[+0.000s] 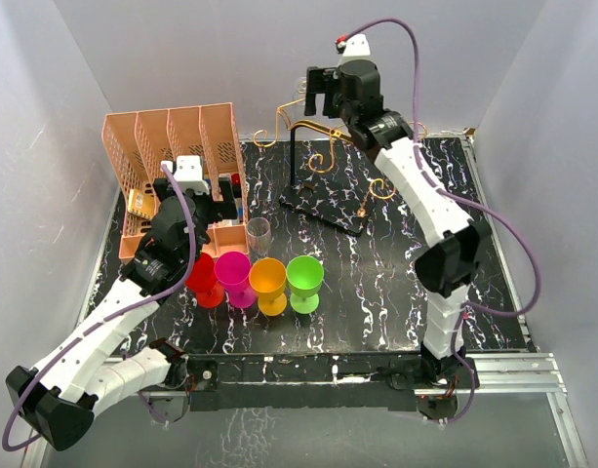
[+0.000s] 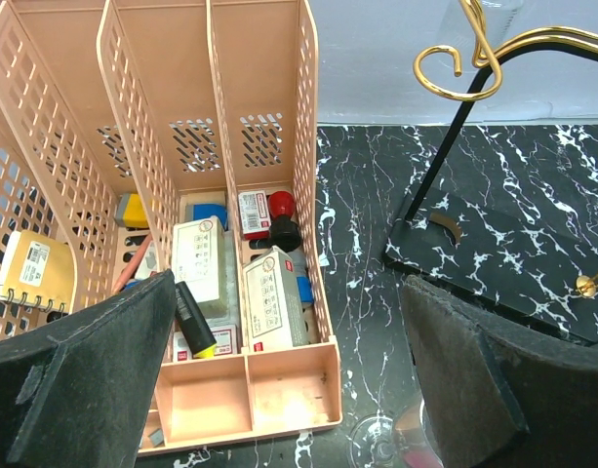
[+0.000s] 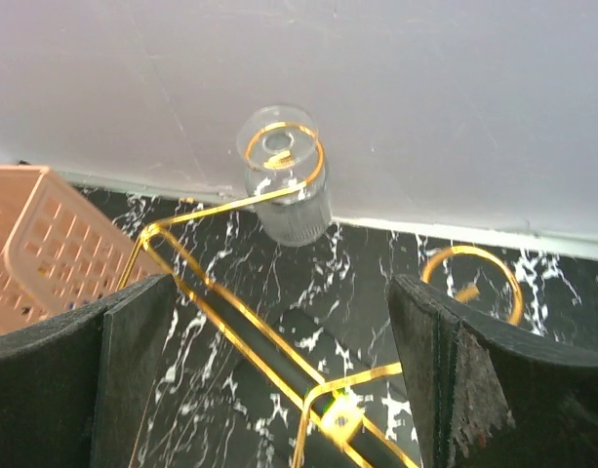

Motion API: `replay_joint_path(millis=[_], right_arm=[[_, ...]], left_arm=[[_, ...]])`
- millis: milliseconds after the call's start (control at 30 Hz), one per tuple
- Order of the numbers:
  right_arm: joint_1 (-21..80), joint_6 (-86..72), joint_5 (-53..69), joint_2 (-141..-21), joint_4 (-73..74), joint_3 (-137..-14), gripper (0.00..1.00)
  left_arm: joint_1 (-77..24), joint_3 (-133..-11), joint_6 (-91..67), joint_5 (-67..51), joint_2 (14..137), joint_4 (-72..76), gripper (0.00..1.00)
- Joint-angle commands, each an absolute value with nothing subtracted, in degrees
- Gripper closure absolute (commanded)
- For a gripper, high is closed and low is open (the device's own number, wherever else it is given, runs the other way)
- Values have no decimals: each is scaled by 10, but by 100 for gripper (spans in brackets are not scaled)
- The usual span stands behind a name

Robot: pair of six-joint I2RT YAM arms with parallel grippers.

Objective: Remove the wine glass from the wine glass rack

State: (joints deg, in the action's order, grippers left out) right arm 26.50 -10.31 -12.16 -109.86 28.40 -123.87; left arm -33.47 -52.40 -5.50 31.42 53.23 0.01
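- Presently, bench (image 1: 377, 283): black with white marble veining; fills the middle of the overhead view.
- File organiser (image 1: 172, 136): peach, slotted; upper left, with small boxes in its compartments.
- Wine glass rack (image 1: 328, 210): gold scrolled wire, black post, flat black base; upper centre, right of the organiser.
- Right claw (image 3: 279, 322): spread wide, holding nothing; top centre, above the rack's arms.
- Left claw (image 2: 287, 322): spread wide, holding nothing; left of centre, over the organiser's front.
- Red goblet (image 1: 203, 278), pink goblet (image 1: 233, 273), orange goblet (image 1: 268, 281), green goblet (image 1: 304, 278): one row, lower centre-left.
- Wine glass (image 3: 284, 195): clear; hung in a rack scroll, upper centre of the right wrist view.
- Second clear glass (image 1: 259, 234): upright, just above the goblet row.
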Motion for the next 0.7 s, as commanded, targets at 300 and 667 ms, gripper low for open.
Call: replay_joint_path(millis=[300, 667], right_arm=[[248, -34, -91, -1281, 97, -1401, 0], [232, -10, -43, -1355, 39, -1445, 1]], left_arm=[[-332, -527, -46, 327, 544, 16, 3], [-332, -527, -47, 329, 546, 16, 3]])
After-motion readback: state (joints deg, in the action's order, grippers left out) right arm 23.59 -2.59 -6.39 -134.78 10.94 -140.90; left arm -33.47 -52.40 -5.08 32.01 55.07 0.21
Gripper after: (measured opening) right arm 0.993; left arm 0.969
